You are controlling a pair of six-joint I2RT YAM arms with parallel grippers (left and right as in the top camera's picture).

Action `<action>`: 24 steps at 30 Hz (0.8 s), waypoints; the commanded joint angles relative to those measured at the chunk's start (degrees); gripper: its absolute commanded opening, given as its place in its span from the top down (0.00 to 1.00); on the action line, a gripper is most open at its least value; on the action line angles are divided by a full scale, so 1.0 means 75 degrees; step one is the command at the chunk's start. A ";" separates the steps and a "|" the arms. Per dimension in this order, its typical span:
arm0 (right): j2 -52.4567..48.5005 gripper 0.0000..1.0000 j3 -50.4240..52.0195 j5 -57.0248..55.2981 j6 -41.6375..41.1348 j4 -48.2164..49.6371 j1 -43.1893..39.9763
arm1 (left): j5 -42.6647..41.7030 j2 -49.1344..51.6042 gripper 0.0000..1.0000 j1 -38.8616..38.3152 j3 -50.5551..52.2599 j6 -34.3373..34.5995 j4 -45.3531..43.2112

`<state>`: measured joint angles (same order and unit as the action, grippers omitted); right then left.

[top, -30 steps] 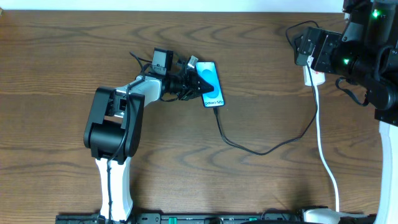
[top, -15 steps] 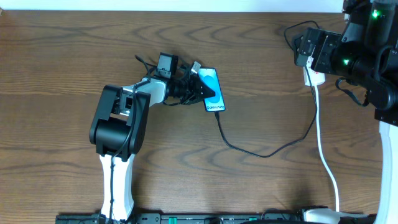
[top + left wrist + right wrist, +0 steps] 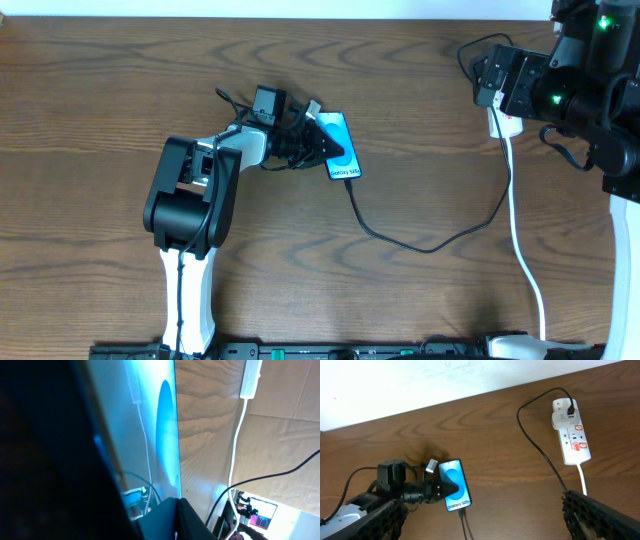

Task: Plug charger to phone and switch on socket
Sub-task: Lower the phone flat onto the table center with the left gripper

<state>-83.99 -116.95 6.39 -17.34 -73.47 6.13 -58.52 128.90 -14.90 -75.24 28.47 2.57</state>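
Left of centre on the table (image 3: 100, 100), left gripper (image 3: 322, 146) letting go of the phone (image 3: 343, 140).
The charger (image 3: 400, 238) meets its bottom edge; right gripper (image 3: 482, 510) is spread wide near the socket (image 3: 571, 432).

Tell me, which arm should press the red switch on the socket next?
Right, probably. The right arm hangs by the socket; the left pincer is letting go of the phone far across the table.

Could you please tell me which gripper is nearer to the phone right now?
Left. The left gripper is opening at the phone itself. The right gripper hangs far off at the table's other end, up by the socket.
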 commanded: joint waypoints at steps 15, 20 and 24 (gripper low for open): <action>-0.0006 0.01 -0.0032 0.0020 0.0090 -0.0015 -0.0006 | 0.0356 0.0020 0.71 0.0006 -0.0111 -0.0099 0.0111; -0.0006 0.01 -0.0032 0.0020 0.0093 -0.0023 -0.0006 | 0.0358 0.0020 0.71 0.0012 -0.0111 -0.0102 0.0393; -0.0006 0.01 -0.0032 0.0017 0.0090 -0.0064 -0.0006 | 0.0364 0.0020 0.71 0.0020 -0.0111 -0.0102 0.0571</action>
<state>-83.99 -116.95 6.39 -17.34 -73.71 6.13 -58.98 128.79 -14.90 -76.14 28.42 5.56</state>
